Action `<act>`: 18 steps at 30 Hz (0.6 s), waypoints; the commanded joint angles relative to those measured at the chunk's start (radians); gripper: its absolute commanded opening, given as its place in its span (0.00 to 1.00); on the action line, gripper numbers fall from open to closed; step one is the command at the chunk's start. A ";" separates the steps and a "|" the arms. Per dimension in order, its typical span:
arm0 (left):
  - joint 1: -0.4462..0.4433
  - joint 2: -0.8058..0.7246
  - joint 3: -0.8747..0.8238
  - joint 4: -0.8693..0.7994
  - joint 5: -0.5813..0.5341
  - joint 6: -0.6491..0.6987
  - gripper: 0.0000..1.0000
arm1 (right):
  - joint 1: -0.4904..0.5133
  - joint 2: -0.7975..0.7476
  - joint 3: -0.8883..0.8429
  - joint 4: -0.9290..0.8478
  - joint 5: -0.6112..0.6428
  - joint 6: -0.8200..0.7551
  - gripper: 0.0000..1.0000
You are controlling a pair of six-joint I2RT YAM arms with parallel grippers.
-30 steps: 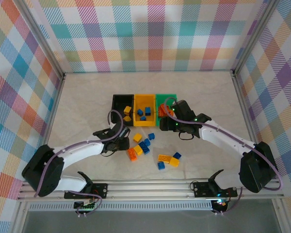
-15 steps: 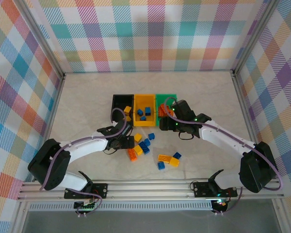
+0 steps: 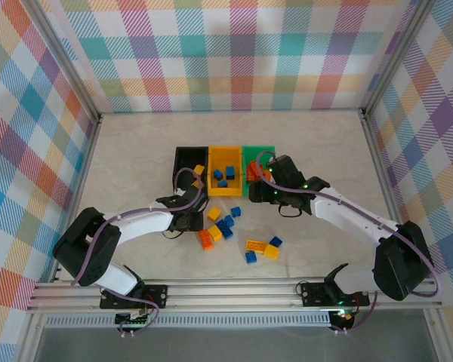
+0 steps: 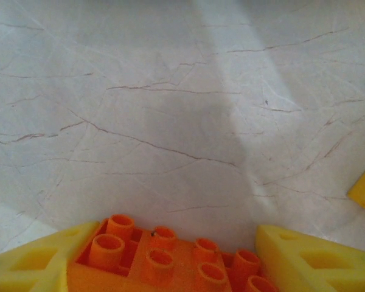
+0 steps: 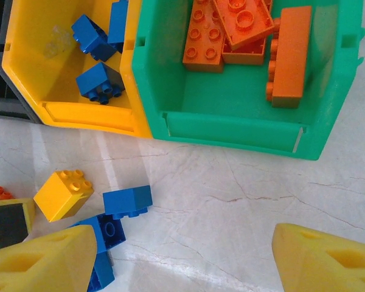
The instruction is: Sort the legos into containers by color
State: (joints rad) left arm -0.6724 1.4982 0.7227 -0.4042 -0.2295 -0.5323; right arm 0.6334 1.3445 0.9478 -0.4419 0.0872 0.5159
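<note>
Beside the green bin (image 5: 231, 131) lie loose bricks (image 5: 128, 202).

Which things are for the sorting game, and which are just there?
For the job:
loose legos
orange brick, held in the left gripper
black bin
yellow bin
green bin
right gripper, open

Just there:
plaid walls
metal rail

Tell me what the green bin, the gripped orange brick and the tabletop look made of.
Green bin: likely moulded plastic, semi-gloss; soft highlights, moulded rim notches. Orange brick: hard glossy plastic; shiny studs. Tabletop: pale, dark-veined; stone or printed laminate, can't tell.
</note>
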 commanded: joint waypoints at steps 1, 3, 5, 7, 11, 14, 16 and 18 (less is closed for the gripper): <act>0.007 -0.014 -0.010 0.018 0.019 0.009 0.56 | -0.001 -0.021 -0.012 0.009 0.011 0.004 0.77; 0.007 -0.043 -0.005 -0.001 0.023 0.009 0.54 | -0.002 -0.022 -0.013 0.009 0.013 0.006 0.77; 0.007 -0.087 0.007 -0.031 0.031 0.009 0.53 | -0.002 -0.027 -0.015 0.008 0.020 0.010 0.77; 0.004 -0.128 0.037 -0.066 0.041 0.011 0.53 | -0.003 -0.036 -0.020 0.006 0.029 0.015 0.77; -0.026 -0.141 0.175 -0.122 0.055 0.028 0.53 | -0.003 -0.074 -0.053 -0.002 0.065 0.031 0.77; -0.046 -0.059 0.313 -0.116 0.075 0.042 0.53 | -0.004 -0.113 -0.091 -0.017 0.091 0.045 0.77; -0.058 0.025 0.410 -0.103 0.086 0.052 0.53 | -0.006 -0.140 -0.120 -0.028 0.098 0.054 0.77; -0.071 0.118 0.518 -0.085 0.105 0.063 0.52 | -0.006 -0.168 -0.150 -0.045 0.106 0.059 0.77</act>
State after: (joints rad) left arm -0.7227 1.5139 1.1439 -0.4919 -0.1612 -0.5026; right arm 0.6323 1.2125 0.8318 -0.4522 0.1600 0.5472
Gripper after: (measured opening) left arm 0.610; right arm 0.767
